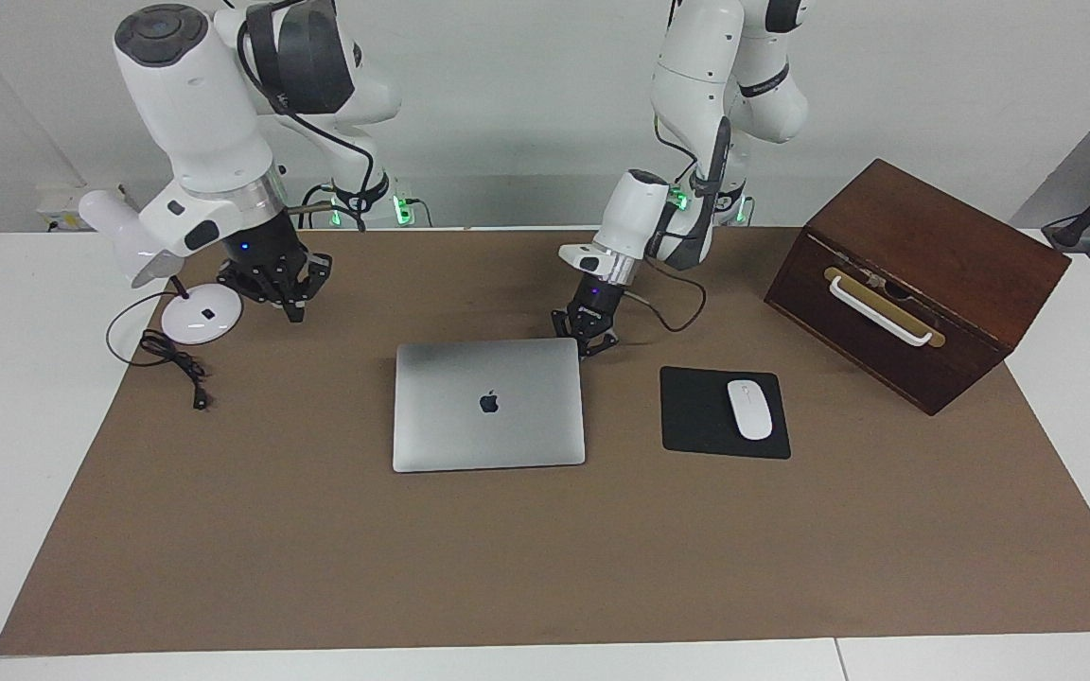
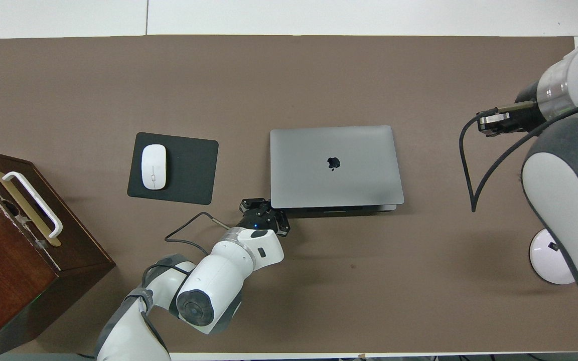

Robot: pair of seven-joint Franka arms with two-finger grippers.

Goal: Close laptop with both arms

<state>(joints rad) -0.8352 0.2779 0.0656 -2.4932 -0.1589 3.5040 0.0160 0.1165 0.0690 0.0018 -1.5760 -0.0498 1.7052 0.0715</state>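
Observation:
The silver-grey laptop (image 1: 488, 404) lies in the middle of the brown mat, its lid with the dark apple logo down almost flat. In the overhead view (image 2: 336, 165) a thin strip of the base shows under the lid's edge nearest the robots. My left gripper (image 1: 588, 340) is low at the laptop's corner nearest the robots, toward the left arm's end, with its fingers shut and nothing in them; it also shows in the overhead view (image 2: 265, 213). My right gripper (image 1: 278, 295) is shut, empty and raised over the mat beside a white round base, well away from the laptop.
A black mouse pad (image 1: 696, 416) with a white mouse (image 1: 749, 409) lies beside the laptop toward the left arm's end. A brown wooden box (image 1: 919, 274) with a white handle stands at that end. A white round base (image 1: 202, 317) with a black cable is near the right gripper.

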